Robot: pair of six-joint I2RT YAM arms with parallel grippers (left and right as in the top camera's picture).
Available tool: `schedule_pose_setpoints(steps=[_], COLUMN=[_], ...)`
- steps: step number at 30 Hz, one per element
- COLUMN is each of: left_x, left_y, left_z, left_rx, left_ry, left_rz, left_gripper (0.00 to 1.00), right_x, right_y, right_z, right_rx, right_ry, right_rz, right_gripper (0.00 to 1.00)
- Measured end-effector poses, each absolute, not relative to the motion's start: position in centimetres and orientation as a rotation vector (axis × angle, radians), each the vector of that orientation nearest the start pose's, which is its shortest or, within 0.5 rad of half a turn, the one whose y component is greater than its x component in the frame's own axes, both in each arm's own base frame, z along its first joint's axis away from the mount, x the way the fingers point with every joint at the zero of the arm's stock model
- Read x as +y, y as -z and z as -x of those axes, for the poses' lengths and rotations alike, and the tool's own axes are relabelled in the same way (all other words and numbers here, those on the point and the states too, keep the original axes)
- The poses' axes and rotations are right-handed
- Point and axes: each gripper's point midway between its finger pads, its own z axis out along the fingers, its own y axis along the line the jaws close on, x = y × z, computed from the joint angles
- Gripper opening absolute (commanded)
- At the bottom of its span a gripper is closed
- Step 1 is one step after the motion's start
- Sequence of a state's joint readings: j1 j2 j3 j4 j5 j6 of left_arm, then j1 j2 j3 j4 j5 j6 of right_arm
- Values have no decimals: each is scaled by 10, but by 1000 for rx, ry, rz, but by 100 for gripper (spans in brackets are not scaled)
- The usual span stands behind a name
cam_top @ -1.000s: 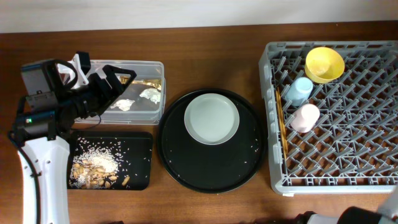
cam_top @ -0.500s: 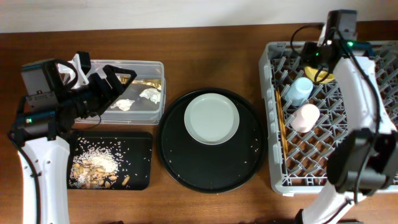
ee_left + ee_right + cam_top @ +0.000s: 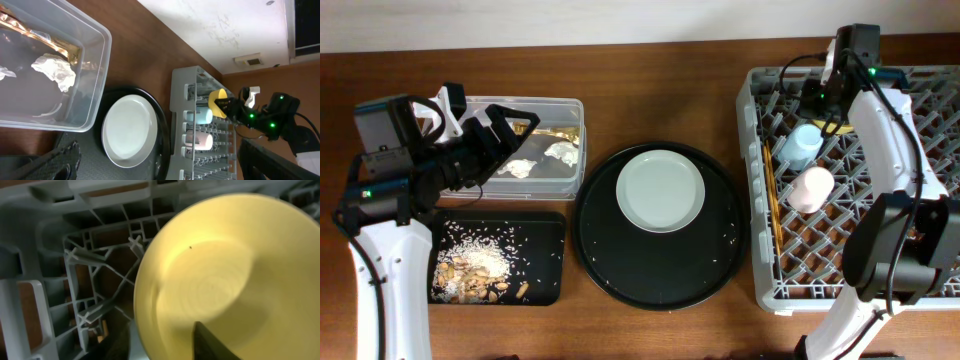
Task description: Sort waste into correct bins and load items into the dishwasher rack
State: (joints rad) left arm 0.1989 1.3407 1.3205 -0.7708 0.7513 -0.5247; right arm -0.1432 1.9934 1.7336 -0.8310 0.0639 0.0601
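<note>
- Two cups, upper right: blue cup (image 3: 801,146), pink cup (image 3: 810,189).
- One yellow bowl (image 3: 225,270).
- One plate (image 3: 661,190), centre.
- One pair of chopsticks (image 3: 774,212).
- Two tissue wads (image 3: 522,168).
- One foil wrapper (image 3: 560,131).
- One heap of scraps (image 3: 470,270), lower left.
- One each: tub (image 3: 535,103), black rectangular tray (image 3: 552,228), round tray (image 3: 660,285), rack (image 3: 860,270).
</note>
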Motion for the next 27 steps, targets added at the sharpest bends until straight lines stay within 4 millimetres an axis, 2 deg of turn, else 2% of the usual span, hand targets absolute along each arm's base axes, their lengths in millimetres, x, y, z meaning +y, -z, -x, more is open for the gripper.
schedule_pose_setpoints(steps=[1,9,10,11,12,20,24,26,27], left_x=[-47,-47,-47,-47,-47,-47,-47,-47,-47], left_y=[-284,-284,-284,-284,-284,-284,-284,-284,-284], left_z=[-363,-363,-363,-363,-363,-363,-363,-363,-363], left_rx=[2274,2274,2274,2274,2274,2274,2274,2274,2274], left_ry=[1044,1044,1044,1044,1044,1044,1044,1044,1044], left_rz=[464,464,464,464,464,464,464,463,464], left_gripper=[99,99,99,99,99,99,99,99,99], right_x=[-81,-81,-81,-81,-81,-83,-83,-84,-82], right_y=[-131,-128,-126,-124,-123,-128,-145,-166,-182], right_z=[-487,-485,-483,-482,-482,-481,-479,-477,-478], right_rx=[2649,2659,2664,2670,2672,2671,2677,2669,2646], right_ry=[112,114,114,113,113,135,133,127,110], right_rz=[-291,-284,-287,-287,-289,-283,-286,-290,-288], right_gripper=[31,25,21,7,5,4,4,4,4])
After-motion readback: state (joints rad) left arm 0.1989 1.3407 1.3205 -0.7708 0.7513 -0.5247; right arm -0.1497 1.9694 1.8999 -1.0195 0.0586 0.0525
